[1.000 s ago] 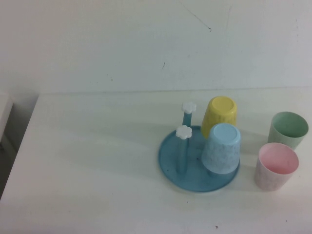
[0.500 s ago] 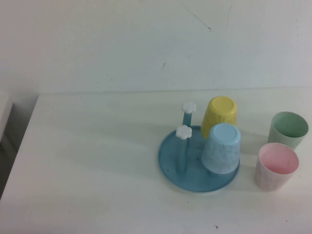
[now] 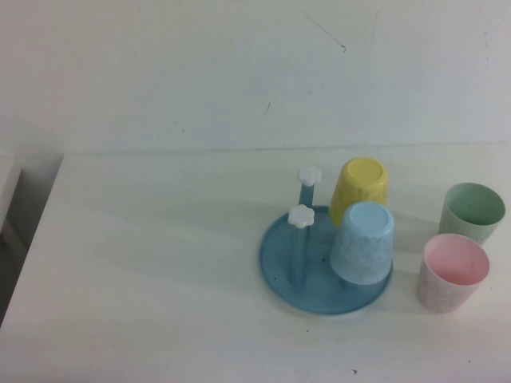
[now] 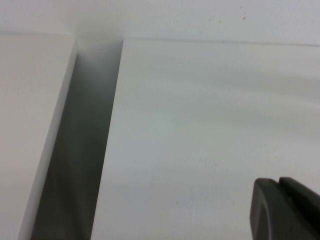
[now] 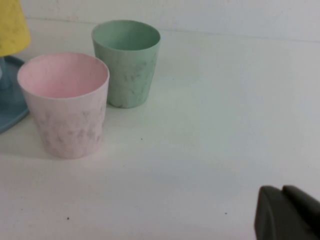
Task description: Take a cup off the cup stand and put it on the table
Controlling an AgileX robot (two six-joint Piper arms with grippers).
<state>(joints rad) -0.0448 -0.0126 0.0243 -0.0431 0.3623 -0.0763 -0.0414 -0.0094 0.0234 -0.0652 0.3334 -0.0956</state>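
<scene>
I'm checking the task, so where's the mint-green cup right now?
In the high view the mint-green cup stands upright on the table at the robot's far right, just behind the pink cup and off the cup stand.

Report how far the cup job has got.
Done: the cup and a pink cup stand upright on the table. In hand: nothing; left gripper and right gripper hold nothing. Left: yellow cup and blue cup remain inverted on the cup stand.
</scene>
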